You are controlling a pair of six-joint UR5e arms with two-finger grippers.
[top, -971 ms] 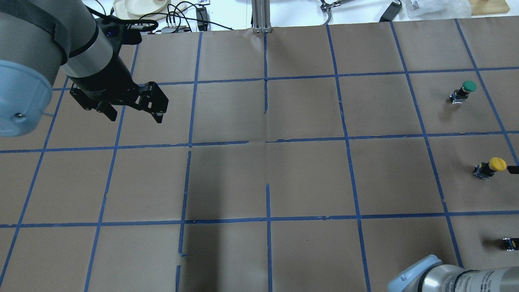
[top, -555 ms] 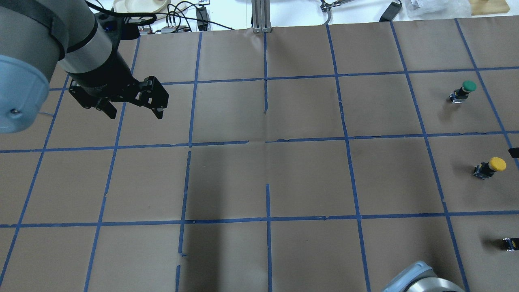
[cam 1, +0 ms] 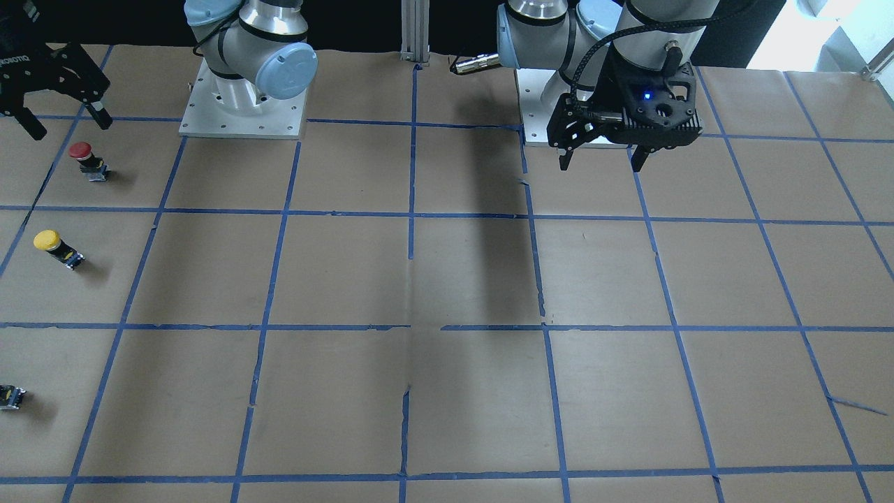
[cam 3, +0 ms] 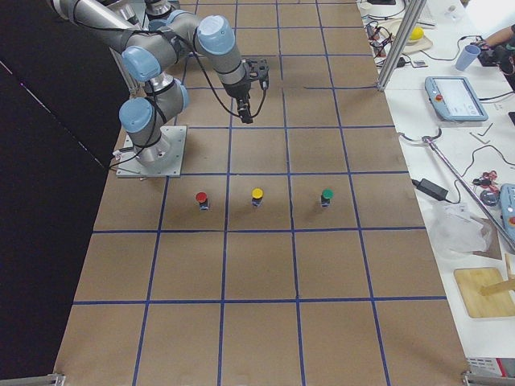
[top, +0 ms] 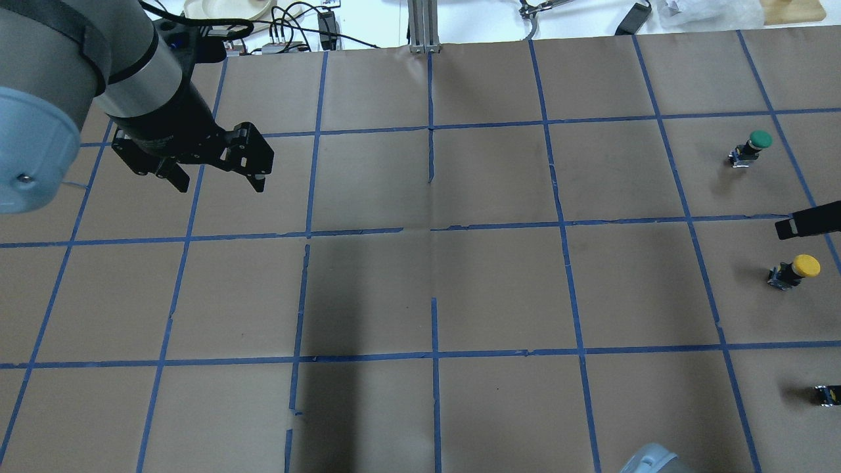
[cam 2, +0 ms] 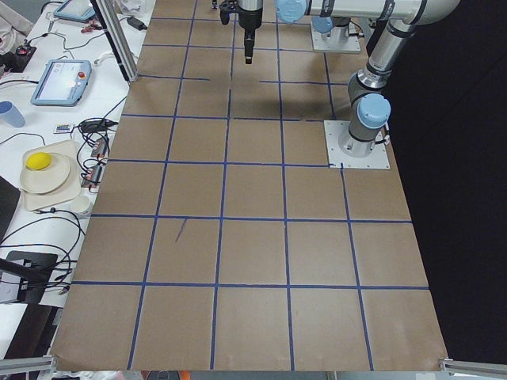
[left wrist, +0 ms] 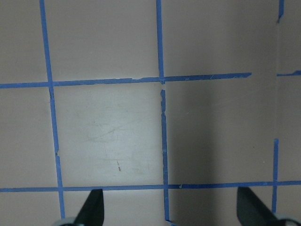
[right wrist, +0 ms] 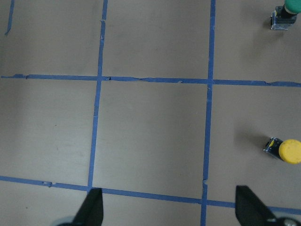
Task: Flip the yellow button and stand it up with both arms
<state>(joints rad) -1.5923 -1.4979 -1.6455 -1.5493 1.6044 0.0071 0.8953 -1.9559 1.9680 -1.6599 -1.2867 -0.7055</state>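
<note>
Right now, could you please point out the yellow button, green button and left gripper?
yellow button (top: pixel 805 265): overhead exterior view, on its yellow cap.
green button (top: pixel 760 138): overhead exterior view, on its green cap.
left gripper (top: pixel 220 187): overhead exterior view, midway between its fingertips.

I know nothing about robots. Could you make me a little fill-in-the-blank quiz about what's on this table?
The first button, nearest the robot's base, has a ___ cap.
The middle button of the row has a ___ cap.
The far button has a ___ cap.
The left gripper and right gripper are both ___ and hold nothing.
Missing words: red; yellow; green; open.
</note>
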